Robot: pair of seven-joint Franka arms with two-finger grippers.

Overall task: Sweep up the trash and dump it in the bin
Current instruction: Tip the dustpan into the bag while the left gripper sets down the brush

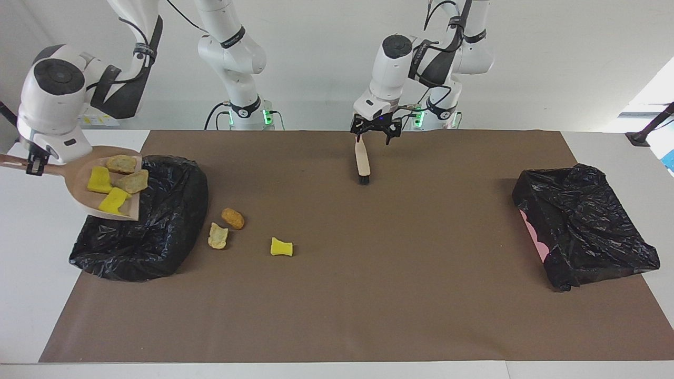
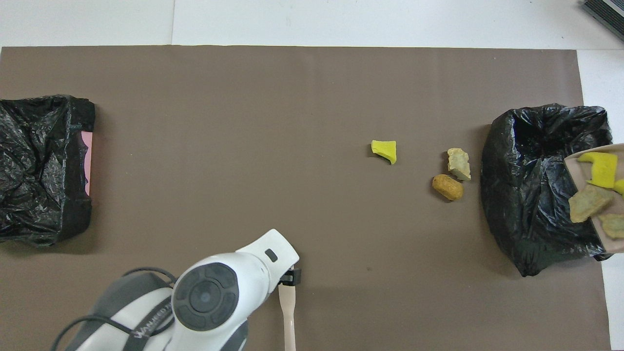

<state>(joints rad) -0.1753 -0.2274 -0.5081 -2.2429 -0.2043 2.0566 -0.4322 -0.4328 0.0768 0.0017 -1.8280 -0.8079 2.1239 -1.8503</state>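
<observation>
My right gripper point(image 1: 34, 164) is shut on the handle of the beige dustpan point(image 1: 83, 196), held tilted over the black-bagged bin point(image 1: 147, 237) at the right arm's end. Several trash scraps lie in the pan: yellow sponge chunks point(image 1: 99, 179) and tan lumps point(image 1: 131, 182). The pan's edge also shows in the overhead view point(image 2: 576, 165). Three scraps lie on the mat beside the bin: a yellow sponge point(image 1: 281, 247), a pale lump point(image 1: 217, 236) and an orange-brown lump point(image 1: 232, 218). My left gripper point(image 1: 375, 130) is open just above the handle of the brush point(image 1: 362, 160), which lies on the mat.
A second black-bagged bin point(image 1: 584, 226) with a pink side sits at the left arm's end. A brown mat point(image 1: 400, 295) covers the table. My left arm's wrist hides the brush head in the overhead view; only the thin handle point(image 2: 288, 312) shows.
</observation>
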